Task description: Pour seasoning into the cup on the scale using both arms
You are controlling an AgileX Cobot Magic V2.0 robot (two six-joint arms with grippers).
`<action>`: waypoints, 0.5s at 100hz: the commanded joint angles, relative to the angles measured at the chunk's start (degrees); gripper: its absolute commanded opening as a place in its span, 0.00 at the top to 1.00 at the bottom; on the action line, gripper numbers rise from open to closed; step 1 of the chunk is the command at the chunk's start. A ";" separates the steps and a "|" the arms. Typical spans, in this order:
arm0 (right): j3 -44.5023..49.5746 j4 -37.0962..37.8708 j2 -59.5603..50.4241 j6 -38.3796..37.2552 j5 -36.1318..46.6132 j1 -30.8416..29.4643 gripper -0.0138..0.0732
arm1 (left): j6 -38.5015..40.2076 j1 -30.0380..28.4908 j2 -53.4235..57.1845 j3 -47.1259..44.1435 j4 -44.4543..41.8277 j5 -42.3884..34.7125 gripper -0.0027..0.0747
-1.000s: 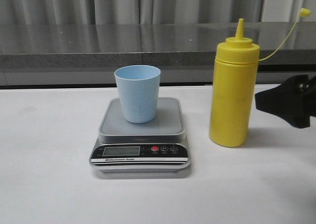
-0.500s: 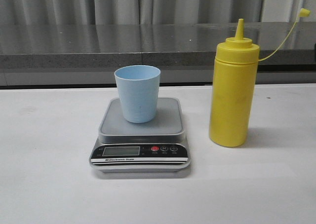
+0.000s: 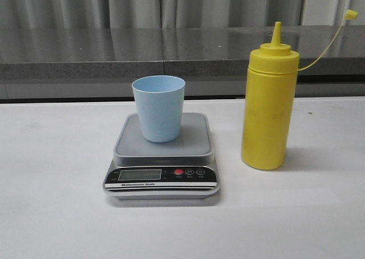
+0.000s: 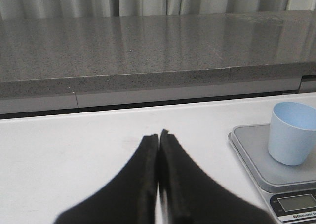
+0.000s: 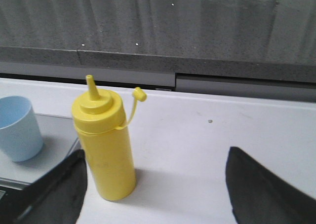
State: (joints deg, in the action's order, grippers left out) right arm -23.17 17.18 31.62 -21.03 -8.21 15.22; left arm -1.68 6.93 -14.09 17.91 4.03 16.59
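The pale blue cup (image 3: 159,108) stands upright on the silver-grey scale (image 3: 162,156) at mid-table. To its right the tall yellow seasoning bottle (image 3: 268,108) stands on the table, nozzle uncapped, its tethered cap (image 3: 353,13) hanging out to the right. Neither gripper shows in the front view. In the left wrist view my left gripper (image 4: 159,134) is shut with nothing in it, off to the side of the scale (image 4: 256,157) and cup (image 4: 291,133). In the right wrist view my right gripper (image 5: 155,157) is wide open, short of the bottle (image 5: 103,137), which stands close to one finger (image 5: 59,187).
A grey stone ledge (image 3: 142,51) runs along the back of the white table (image 3: 51,202), with curtains behind it.
Earlier my right gripper showed at the right edge of the front view. It has since withdrawn out of that view. Bottle, cup and scale have not moved.
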 commanded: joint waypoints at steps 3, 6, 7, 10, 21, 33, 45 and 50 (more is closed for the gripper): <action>-2.14 -0.01 -2.42 -0.09 1.04 2.19 0.28 | 0.15 -0.30 -0.51 1.49 0.01 -4.90 0.99; -2.14 -0.01 -2.86 -0.09 0.09 2.67 0.30 | 0.15 -0.30 -0.51 1.49 0.01 -4.90 0.99; -2.14 -0.01 -3.07 -0.09 -0.17 2.87 0.31 | 0.15 -0.30 -0.51 1.49 0.01 -4.90 0.99; -2.14 -0.01 -3.41 -0.09 -1.45 3.16 0.34 | 0.15 -0.30 -0.51 1.49 0.01 -4.90 0.99; -2.14 -0.01 -4.08 -0.09 -4.67 3.41 0.48 | 0.15 -0.30 -0.51 1.49 0.01 -4.90 0.99; -2.14 -0.01 -4.13 -0.09 -5.82 3.41 0.69 | 0.15 -0.30 -0.51 1.49 0.01 -4.90 0.99; -2.14 -0.01 -4.13 -0.09 -5.72 3.41 0.89 | 0.15 -0.30 -0.51 1.49 0.01 -4.90 0.99; -2.14 -0.01 -4.13 -0.09 -5.65 3.41 0.92 | 0.15 -0.30 -0.51 1.49 0.01 -4.90 0.99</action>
State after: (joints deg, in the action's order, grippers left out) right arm -23.20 16.96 27.49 -21.07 -17.76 18.48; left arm -1.68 6.93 -14.09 17.91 4.03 16.59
